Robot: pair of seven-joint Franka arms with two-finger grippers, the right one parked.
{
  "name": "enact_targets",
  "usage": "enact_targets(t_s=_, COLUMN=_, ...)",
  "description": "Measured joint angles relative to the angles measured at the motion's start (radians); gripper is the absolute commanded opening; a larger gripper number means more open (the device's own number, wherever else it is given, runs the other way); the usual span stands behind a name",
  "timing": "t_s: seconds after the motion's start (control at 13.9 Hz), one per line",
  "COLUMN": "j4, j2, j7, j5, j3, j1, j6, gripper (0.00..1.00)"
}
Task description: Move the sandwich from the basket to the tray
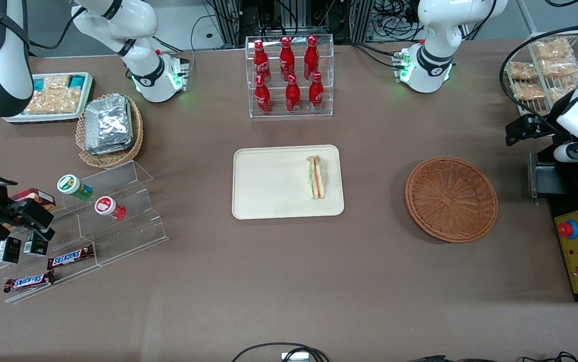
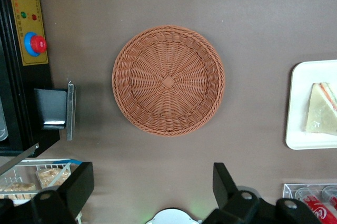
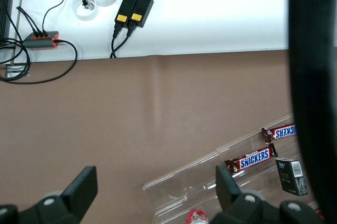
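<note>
— Where's my claw [image 2: 152, 192] sitting?

— I've got the left arm pulled back high at its own end of the counter [image 1: 289, 281], wrist pointing straight down. The claw is released, fingers [image 2: 79, 184] spread wide with nothing between them, above bare counter just beside the basket [image 1: 451, 199].

— And the sandwich [image 1: 317, 176]?

— On the tray [image 1: 268, 183] mid-counter, lying by the tray edge nearest the basket. The basket holds nothing.
</note>
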Motion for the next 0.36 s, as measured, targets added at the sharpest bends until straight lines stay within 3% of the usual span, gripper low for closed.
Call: enact_targets(t_s=0.36, j4=-0.002, j2=0.0, j7=0.078, j5=-0.014, j3=0.0, j1=-0.001, j6=0.0, gripper=1.0)
